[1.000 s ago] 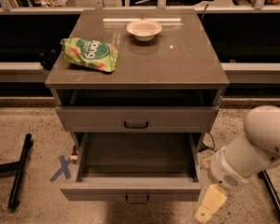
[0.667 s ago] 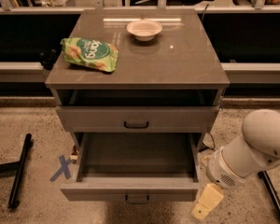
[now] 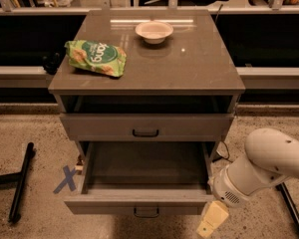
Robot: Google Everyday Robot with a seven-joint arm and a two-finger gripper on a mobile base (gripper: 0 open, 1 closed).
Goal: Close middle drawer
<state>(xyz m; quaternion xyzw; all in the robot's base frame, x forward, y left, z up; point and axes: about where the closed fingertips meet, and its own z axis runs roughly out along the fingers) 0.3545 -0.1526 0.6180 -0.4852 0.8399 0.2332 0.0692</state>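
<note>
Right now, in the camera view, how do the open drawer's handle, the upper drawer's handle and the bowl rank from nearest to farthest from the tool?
1. The open drawer's handle, low in front, just left of the tool at bottom right.
2. The upper drawer's handle, higher and farther back.
3. The bowl, at the back of the cabinet top.

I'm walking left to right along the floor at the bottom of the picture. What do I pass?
black bar on the floor → blue X mark → middle drawer, pulled out → gripper, low by the drawer's front right corner
</note>
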